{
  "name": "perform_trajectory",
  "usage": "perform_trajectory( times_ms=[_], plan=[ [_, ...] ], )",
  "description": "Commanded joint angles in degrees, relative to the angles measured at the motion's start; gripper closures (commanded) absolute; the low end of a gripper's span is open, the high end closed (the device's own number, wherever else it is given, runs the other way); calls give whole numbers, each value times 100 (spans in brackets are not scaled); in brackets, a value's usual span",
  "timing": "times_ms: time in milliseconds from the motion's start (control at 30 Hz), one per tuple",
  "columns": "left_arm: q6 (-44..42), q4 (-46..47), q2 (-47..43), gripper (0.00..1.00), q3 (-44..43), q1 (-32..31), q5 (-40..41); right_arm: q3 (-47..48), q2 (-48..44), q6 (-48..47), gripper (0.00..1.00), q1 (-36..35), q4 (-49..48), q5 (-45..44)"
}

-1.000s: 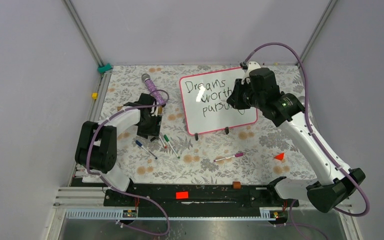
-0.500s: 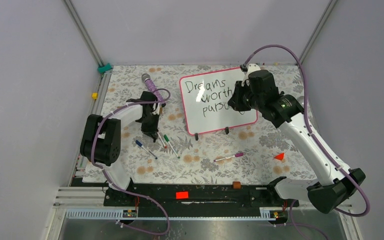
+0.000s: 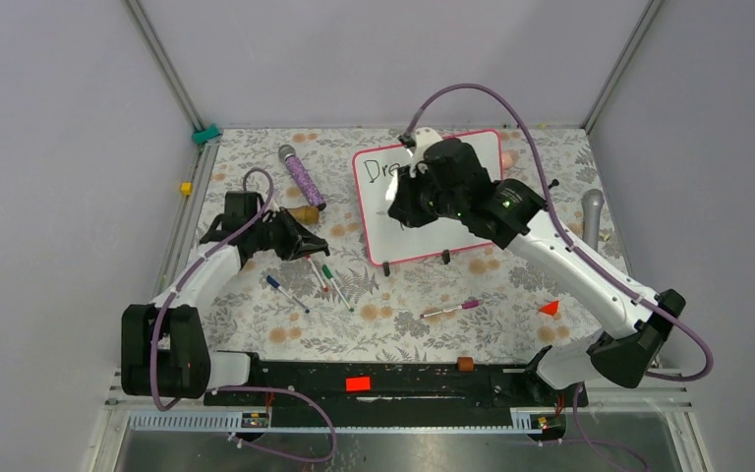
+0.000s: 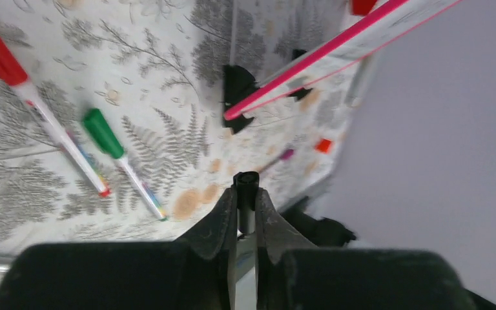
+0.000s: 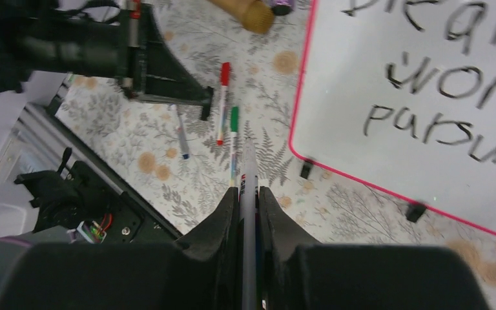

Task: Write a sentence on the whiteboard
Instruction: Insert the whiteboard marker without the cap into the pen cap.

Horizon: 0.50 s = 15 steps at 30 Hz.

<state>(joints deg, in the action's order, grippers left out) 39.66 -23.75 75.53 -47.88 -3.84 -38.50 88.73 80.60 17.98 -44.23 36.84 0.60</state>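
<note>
Tablecloth (image 3: pixel 383 315) with fern print lies under whiteboard (image 3: pixel 403 244), grey walls (image 3: pixel 374 59) around.

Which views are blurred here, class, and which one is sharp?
Left wrist: soft throughout, the whiteboard edge smeared; right wrist: the writing slightly streaked; top external: sharp and evenly lit, save for a patch of glare on the whiteboard.

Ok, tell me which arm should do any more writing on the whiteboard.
Right. The right gripper is shut on the marker and hangs over the whiteboard, beside the sentence. The left gripper is shut, low by the loose pens, off the board's left edge.
</note>
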Motion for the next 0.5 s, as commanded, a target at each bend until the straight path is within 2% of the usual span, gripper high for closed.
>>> perform_trajectory(
  times_ms=[0,33,167,367,467],
  plan=[
    [3073,2505,-464,100,1030,226,-1128,514,146,-296,100,-550,-405,65],
    [3686,2889,-605,100,1222,259,-1061,548,180,-333,100,-645,-455,63],
    [5235,3890,-719,100,1790,268,-1188,581,337,-572,100,-1072,-534,-29],
    [8043,7434,-713,100,3309,113,-688,314,422,-712,100,-1401,-643,-206],
    [8379,7920,-764,100,3570,115,-522,286,558,-777,100,-1468,-636,-185]
  ],
)
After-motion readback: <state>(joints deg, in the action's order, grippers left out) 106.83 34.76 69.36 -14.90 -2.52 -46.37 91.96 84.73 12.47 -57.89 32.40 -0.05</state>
